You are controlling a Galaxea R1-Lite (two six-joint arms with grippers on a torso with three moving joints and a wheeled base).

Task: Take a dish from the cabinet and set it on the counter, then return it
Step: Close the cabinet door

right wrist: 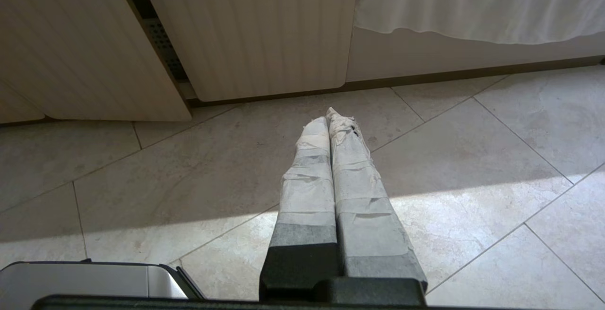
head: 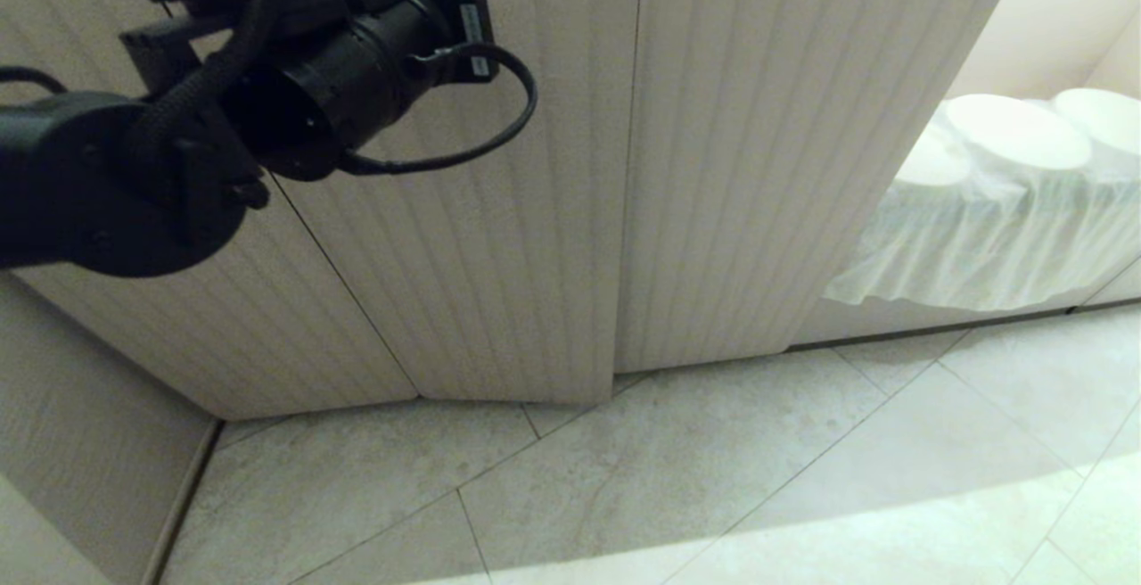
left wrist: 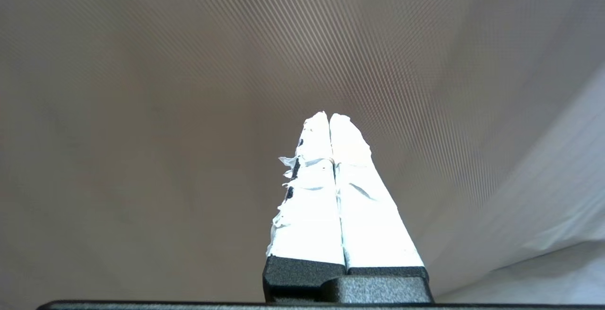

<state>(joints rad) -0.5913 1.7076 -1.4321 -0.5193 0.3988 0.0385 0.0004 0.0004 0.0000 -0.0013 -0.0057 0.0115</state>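
Note:
The cabinet [head: 499, 255] fills the head view with its beige ribbed doors, one of them ajar; it also shows in the right wrist view as the cabinet [right wrist: 255, 31]. The dish is hidden and the counter is out of view. My left arm [head: 312, 94] reaches up across the upper left doors, its fingers hidden behind its wrist. In the left wrist view the left gripper [left wrist: 329, 115] is shut and empty, its white-taped fingers close before a plain beige surface. The right gripper [right wrist: 329, 114] hangs shut and empty over the floor tiles.
To the right of the doors is an open niche draped in white cloth [head: 989, 237], with round white shapes [head: 1016, 130] on top. Grey floor tiles [head: 713, 478] run along the cabinet's foot. A dark gap [right wrist: 160, 40] shows between two doors. Part of my base [right wrist: 94, 279] sits low.

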